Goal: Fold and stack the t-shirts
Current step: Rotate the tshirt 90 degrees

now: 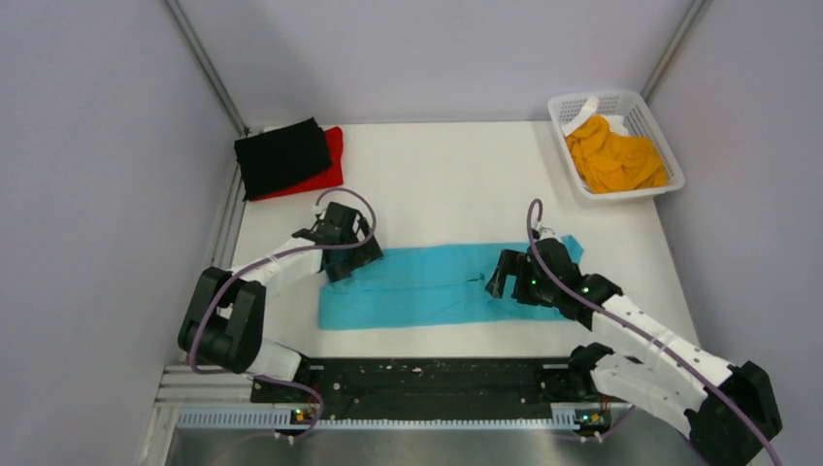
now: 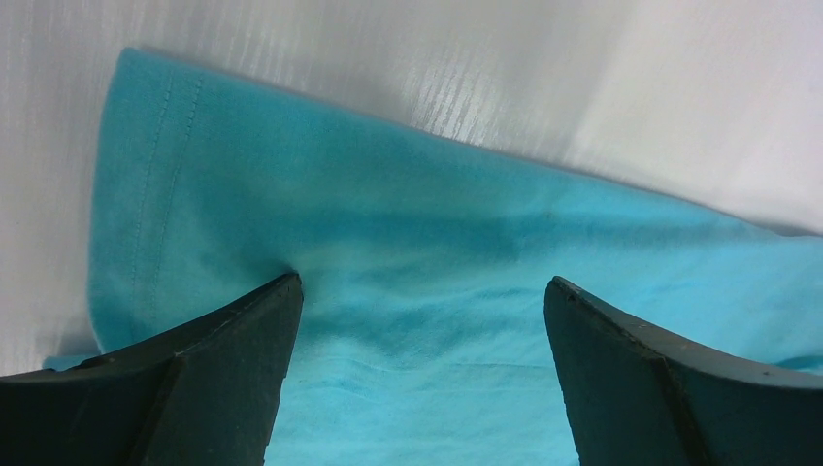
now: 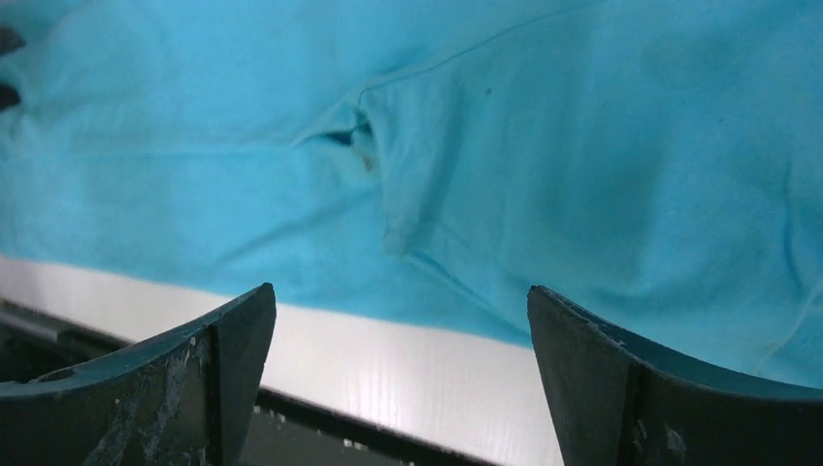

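Note:
The turquoise-blue t-shirt (image 1: 437, 284) lies folded into a long strip across the middle of the table. My left gripper (image 1: 342, 254) is open over its left end, fingers straddling the cloth (image 2: 417, 291) near the hemmed edge. My right gripper (image 1: 507, 275) is open over its right part, above the cloth (image 3: 543, 146) by its near edge, holding nothing. The black t-shirt (image 1: 281, 155) lies folded on the red t-shirt (image 1: 332, 160) at the back left. The orange-yellow t-shirt (image 1: 613, 155) is crumpled in the basket.
The white mesh basket (image 1: 652, 115) stands at the back right corner. A black rail (image 1: 427, 381) runs along the table's near edge, also in the right wrist view (image 3: 116, 340). Grey walls close in the sides and back.

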Controlling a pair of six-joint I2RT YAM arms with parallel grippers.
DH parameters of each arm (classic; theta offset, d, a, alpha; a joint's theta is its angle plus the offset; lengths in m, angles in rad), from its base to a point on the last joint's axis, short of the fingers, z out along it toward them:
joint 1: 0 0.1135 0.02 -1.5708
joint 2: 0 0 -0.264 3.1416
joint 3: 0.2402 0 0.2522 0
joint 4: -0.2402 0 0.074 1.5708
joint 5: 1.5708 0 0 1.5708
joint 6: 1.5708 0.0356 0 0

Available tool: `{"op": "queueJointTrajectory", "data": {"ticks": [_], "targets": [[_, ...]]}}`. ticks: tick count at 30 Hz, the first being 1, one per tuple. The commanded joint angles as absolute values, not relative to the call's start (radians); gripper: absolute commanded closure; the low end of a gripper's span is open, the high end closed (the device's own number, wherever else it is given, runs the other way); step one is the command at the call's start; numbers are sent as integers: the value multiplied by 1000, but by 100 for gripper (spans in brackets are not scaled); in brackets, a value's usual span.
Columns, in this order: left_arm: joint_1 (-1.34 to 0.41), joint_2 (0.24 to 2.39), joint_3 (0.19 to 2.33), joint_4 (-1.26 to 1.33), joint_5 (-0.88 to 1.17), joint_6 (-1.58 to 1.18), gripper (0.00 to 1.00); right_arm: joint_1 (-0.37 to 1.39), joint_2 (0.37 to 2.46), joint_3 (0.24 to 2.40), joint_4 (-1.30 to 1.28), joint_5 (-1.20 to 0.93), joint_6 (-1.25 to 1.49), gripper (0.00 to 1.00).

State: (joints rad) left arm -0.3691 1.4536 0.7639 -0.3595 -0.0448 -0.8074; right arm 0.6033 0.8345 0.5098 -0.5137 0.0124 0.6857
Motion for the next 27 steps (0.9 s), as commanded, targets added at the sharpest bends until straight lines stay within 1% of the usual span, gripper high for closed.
{"op": "queueJointTrajectory", "data": {"ticks": [1,3,7,10,14,17,18,19,20,21,24,27], "targets": [[-369,1483,742,-305,9,-805,1,542,970,522,-371,116,812,1],[-371,1488,725,-305,31,-814,2,494,1050,493,-267,72,842,1],[-388,1458,681,-301,43,-855,2,423,1223,513,-132,77,848,1],[-437,1406,648,-297,51,-919,2,372,1371,587,-32,84,804,1],[-576,1333,591,-259,18,-1071,2,309,1618,752,181,-34,736,1],[-669,1331,577,-138,-40,-1162,1,308,1892,1054,132,-164,640,2],[-698,1353,587,-107,-69,-1182,1,307,2019,1144,142,-212,629,3],[-729,1379,603,-93,-113,-1199,1,307,2103,1261,153,-247,631,3],[-757,1408,620,-85,-136,-1223,1,308,2197,1333,139,-289,631,4],[-776,1439,638,-63,-135,-1238,1,308,2287,1497,104,-363,621,5],[-833,1519,681,-10,-124,-1264,1,310,2509,1862,-94,-494,535,6],[-885,1562,734,-24,-156,-1259,1,309,2650,2149,-246,-496,412,7]]}}
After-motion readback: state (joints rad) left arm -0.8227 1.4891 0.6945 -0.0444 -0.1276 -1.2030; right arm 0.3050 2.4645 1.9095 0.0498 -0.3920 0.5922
